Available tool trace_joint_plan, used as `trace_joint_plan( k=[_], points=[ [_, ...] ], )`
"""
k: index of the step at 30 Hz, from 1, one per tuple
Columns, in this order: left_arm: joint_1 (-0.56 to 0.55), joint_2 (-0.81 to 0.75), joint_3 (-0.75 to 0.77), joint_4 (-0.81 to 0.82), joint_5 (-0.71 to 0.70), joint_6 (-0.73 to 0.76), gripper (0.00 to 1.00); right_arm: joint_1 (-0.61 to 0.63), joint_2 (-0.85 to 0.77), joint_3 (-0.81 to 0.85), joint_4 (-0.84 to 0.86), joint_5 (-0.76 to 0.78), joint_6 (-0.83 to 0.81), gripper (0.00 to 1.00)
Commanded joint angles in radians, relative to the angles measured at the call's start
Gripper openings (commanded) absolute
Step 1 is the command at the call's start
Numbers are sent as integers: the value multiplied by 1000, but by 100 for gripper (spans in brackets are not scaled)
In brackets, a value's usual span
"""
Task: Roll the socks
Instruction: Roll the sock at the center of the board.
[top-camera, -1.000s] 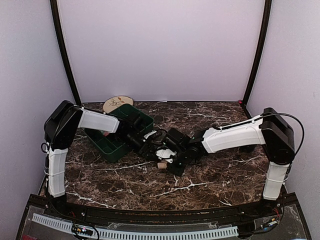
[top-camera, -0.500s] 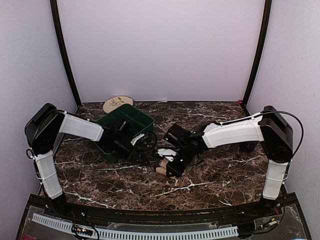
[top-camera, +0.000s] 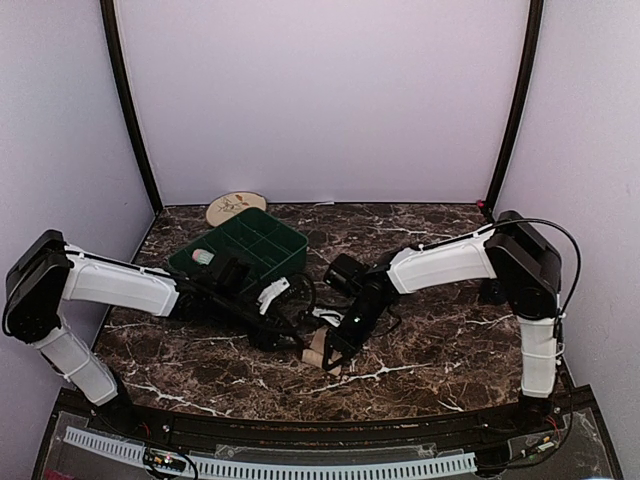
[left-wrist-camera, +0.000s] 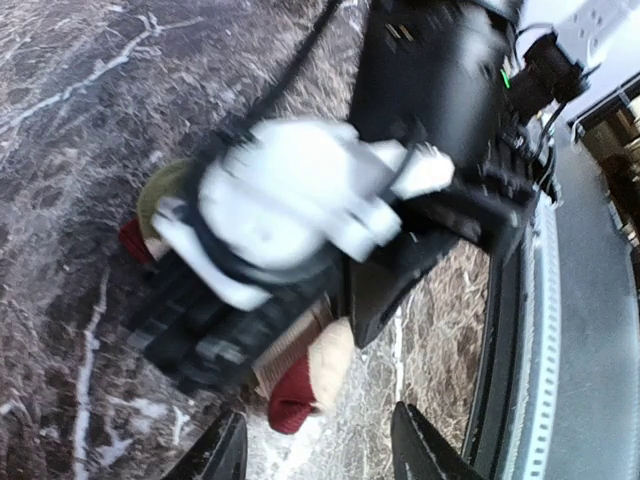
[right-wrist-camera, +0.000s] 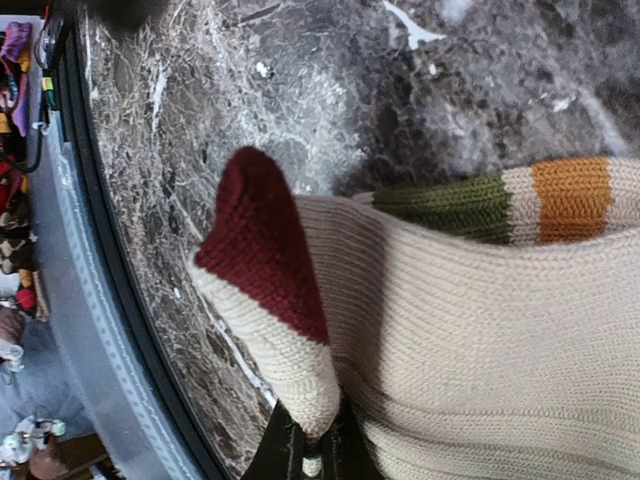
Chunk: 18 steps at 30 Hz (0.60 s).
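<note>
Right wrist view: my right gripper (right-wrist-camera: 310, 440) is clamped on the one tan sock (right-wrist-camera: 450, 330), arm stretched low just in front of the one green tray (top-camera: 287, 230); left gripper (left-wrist-camera: 318, 455) sits half open nearby.

Centre of the bench (top-camera: 450, 345) is crowded: the right gripper (top-camera: 335, 348), clamped on the tan sock (right-wrist-camera: 470, 320), sits to the right of the left gripper (left-wrist-camera: 318, 455) and its half-open fingers (left-wrist-camera: 225, 455). The green bin (top-camera: 270, 245) walls off the rear left; the bench's right side lies open.
</note>
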Motion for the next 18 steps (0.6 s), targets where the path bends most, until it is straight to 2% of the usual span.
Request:
trace_joint_plan(
  k=[1, 10, 18],
  points=[
    [-73, -74, -74, 49, -198, 64, 52, -27, 16, -17, 16, -118, 57, 0],
    [-235, -174, -209, 198, -537, 314, 50, -46, 63, 33, -57, -173, 71, 0],
    [-362, -137, -271, 368, -721, 624, 51, -51, 86, 58, -100, -201, 79, 0]
  ],
)
